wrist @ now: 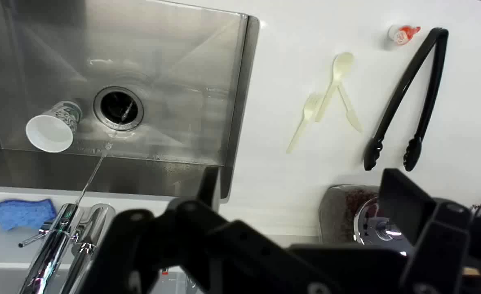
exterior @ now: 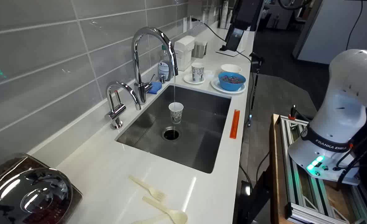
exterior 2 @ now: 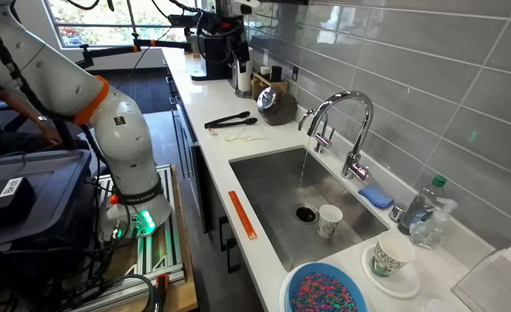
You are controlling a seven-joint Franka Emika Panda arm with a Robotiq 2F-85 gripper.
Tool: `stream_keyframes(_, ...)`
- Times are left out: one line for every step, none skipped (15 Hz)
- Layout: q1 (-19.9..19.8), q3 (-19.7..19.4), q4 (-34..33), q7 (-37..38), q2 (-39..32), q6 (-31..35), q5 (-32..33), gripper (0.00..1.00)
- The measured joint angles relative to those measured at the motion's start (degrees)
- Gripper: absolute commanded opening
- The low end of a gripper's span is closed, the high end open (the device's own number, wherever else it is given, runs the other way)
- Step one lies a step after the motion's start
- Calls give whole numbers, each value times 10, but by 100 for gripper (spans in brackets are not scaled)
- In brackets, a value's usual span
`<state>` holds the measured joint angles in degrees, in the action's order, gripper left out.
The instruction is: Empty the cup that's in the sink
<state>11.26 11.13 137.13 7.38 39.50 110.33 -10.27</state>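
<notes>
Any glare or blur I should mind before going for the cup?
In both exterior views, a green glint shows on the tiles; in an exterior view, glare streaks the counter; in an exterior view, the window is overexposed; in the wrist view, the gripper looks dark and slightly soft, while the cup shows a clear rim, though its contents aren't readable.

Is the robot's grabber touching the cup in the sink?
Apart. The wrist view shows the open gripper well to one side of the cup, with part of the sink showing between them.
</notes>
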Motion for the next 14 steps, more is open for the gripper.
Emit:
stream_keyframes(0,0,0,0,0,0,0,100)
stream_keyframes(0,0,0,0,0,0,0,100)
stream_keyframes(0,0,0,0,0,0,0,100)
stream_keyframes(0,0,0,0,0,0,0,100)
stream_keyframes(0,0,0,0,0,0,0,100)
stream_keyframes(0,0,0,0,0,0,0,100)
stream_keyframes(0,0,0,0,0,0,0,100)
stream_keyframes(0,0,0,0,0,0,0,100)
stream_keyframes(1,1,0,-2,0,0,0,100)
stream_keyframes(0,3,1,-2,-2,-1,4,100)
stream_keyframes(-5,7,4,7,-4,-2,24,100)
stream_keyframes(-17,13,14,21,-4,-2,48,100)
stream_keyframes(-29,16,29,31,-4,0,70,100)
stream_keyframes(-43,17,46,41,-4,4,93,100)
